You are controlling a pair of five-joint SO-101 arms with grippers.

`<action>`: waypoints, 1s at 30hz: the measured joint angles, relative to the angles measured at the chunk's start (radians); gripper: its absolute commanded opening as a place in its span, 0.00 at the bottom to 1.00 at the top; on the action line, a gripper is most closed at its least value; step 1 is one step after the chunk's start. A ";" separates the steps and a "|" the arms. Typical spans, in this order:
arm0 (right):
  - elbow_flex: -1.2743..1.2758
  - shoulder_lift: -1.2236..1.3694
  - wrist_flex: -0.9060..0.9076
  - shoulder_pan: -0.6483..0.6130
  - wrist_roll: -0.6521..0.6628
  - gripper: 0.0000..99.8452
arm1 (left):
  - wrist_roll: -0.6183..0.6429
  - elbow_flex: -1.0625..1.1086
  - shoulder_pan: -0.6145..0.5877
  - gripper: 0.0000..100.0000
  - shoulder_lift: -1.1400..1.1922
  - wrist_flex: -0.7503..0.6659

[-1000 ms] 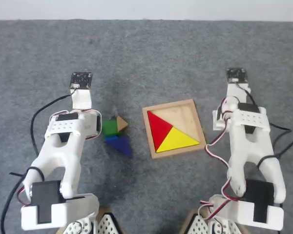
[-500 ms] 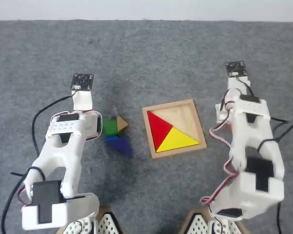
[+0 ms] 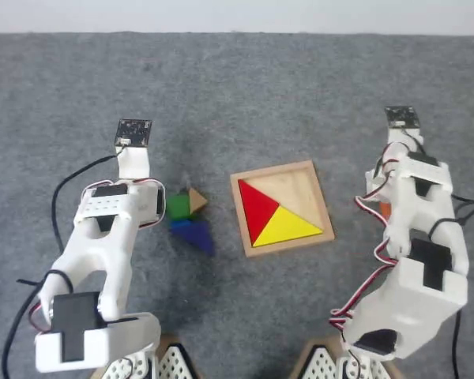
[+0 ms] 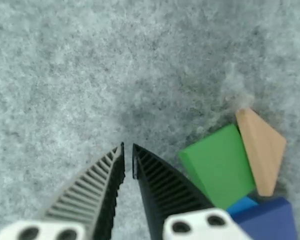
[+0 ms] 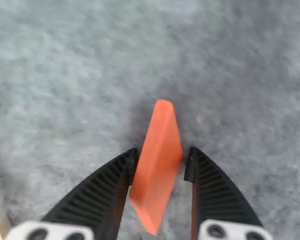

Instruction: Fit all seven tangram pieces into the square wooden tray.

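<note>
The square wooden tray (image 3: 316, 186) lies mid-table with a red triangle (image 3: 257, 207) and a yellow triangle (image 3: 288, 227) in it. To its left sit a green piece (image 3: 178, 206), a tan triangle (image 3: 197, 200) and blue pieces (image 3: 193, 233), bunched together. My left gripper (image 4: 128, 146) is shut and empty over the carpet, just beside the green piece (image 4: 217, 167) and the tan triangle (image 4: 260, 147). My right gripper (image 5: 160, 152), to the right of the tray, is part open around an orange piece (image 5: 157, 170) standing on edge. A sliver of that orange piece (image 3: 385, 209) peeks out under the right arm.
Grey carpet covers the whole table. Bare carpet stretches behind the tray and between the tray and the left cluster. A dark blue piece (image 4: 267, 220) lies just to the right of my left wrist.
The right arm has swung to the right, away from the tray, with the orange piece between its fingers. The left arm and the loose pieces have stayed put.
</note>
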 measured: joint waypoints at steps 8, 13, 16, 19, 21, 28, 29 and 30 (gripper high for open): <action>0.003 -0.109 0.060 0.107 -0.041 0.18 | 0.000 0.000 0.000 0.03 0.000 0.000; 0.003 -0.135 0.100 0.106 -0.040 0.18 | 0.000 0.000 0.000 0.03 0.000 0.000; 0.003 -0.137 0.101 0.083 -0.035 0.18 | 0.000 0.000 0.000 0.03 0.000 0.000; -0.006 -0.123 0.101 0.058 0.000 0.18 | 0.000 0.000 0.000 0.03 0.000 0.000; -0.031 -0.087 0.101 0.052 0.017 0.18 | 0.000 0.000 0.000 0.03 0.000 0.000; -0.121 0.021 0.107 0.057 0.072 0.18 | 0.000 0.000 0.000 0.03 0.000 0.000; -0.130 0.028 0.107 0.060 0.074 0.18 | 0.000 0.000 0.000 0.03 0.000 0.000; -0.137 0.031 0.107 0.064 0.077 0.18 | 0.000 0.000 0.000 0.03 0.000 0.000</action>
